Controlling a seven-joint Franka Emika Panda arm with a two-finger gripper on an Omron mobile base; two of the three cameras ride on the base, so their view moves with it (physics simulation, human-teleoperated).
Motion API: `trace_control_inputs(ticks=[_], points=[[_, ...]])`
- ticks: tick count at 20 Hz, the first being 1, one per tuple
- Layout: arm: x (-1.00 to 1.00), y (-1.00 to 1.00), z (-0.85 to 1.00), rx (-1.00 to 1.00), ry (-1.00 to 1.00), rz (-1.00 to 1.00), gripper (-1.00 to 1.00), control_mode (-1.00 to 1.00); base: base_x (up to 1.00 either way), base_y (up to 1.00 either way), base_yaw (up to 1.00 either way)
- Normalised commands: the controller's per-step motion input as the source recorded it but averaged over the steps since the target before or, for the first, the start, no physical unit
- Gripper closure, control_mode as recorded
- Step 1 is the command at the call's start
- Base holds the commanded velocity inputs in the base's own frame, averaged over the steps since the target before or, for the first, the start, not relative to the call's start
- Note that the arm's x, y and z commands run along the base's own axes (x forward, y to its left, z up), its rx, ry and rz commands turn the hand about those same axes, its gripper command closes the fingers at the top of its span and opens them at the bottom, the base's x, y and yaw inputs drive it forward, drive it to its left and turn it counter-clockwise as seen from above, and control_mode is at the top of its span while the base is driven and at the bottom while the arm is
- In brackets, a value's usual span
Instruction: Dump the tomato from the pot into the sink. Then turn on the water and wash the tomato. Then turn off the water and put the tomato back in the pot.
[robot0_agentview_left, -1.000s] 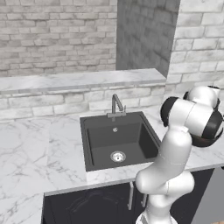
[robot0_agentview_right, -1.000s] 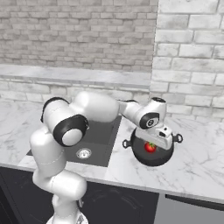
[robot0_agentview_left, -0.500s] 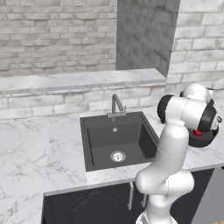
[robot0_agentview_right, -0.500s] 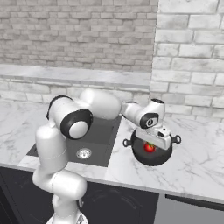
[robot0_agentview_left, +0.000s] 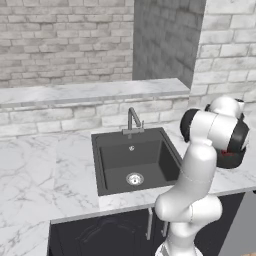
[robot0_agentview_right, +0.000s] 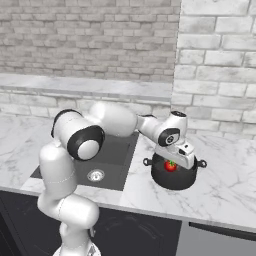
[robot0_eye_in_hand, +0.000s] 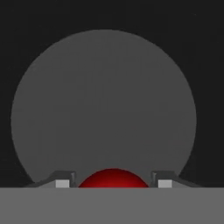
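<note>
Tomato (robot0_agentview_right: 171, 165) sits inside the pot (robot0_agentview_right: 175, 179), lower right of centre in the right base view, with our hand directly over it. In the hand view the tomato (robot0_eye_in_hand: 113, 178) is a red dome at bottom centre, between the two fingertips (robot0_eye_in_hand: 62, 183); pot floor (robot0_eye_in_hand: 105, 109) is the big grey disc behind it, dark wall all round. Gripper (robot0_eye_in_hand: 113, 183) has one tip on each side of the tomato, right at its flanks. We can't tell from the frames whether the pads actually touch it or just bracket it.

Pot stands on the marble counter (robot0_agentview_right: 225, 195), right of the sink (robot0_agentview_right: 112, 165), its left handle near the basin's right edge. Bare counter in front of the pot and to its right; brick wall (robot0_agentview_right: 220, 95) well behind it.

Left base view: our own elbow covers most of the pot (robot0_agentview_left: 230, 161), only a dark sliver at right centre. Sink (robot0_agentview_left: 132, 160) mid-frame, silver drain (robot0_agentview_left: 134, 178) in the floor, faucet (robot0_agentview_left: 133, 120) at the back rim. Wide bare marble (robot0_agentview_left: 45, 175) to the basin's left.
</note>
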Motion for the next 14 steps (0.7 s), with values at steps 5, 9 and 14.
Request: trace_control_inputs(ticks=[5, 9, 14], points=[[0.00, 0.15, 0.86, 0.00, -0.17, 0.00, 1.00, -1.00, 0.00, 0.00, 0.00], [0.00, 0.03, 1.00, 0.00, -0.02, -0.01, 1.00, -1.00, 0.00, 0.00, 0.00], [0.00, 0.27, 1.00, 0.00, 0.01, 0.00, 1.00, -1.00, 0.00, 0.00, 0.00]])
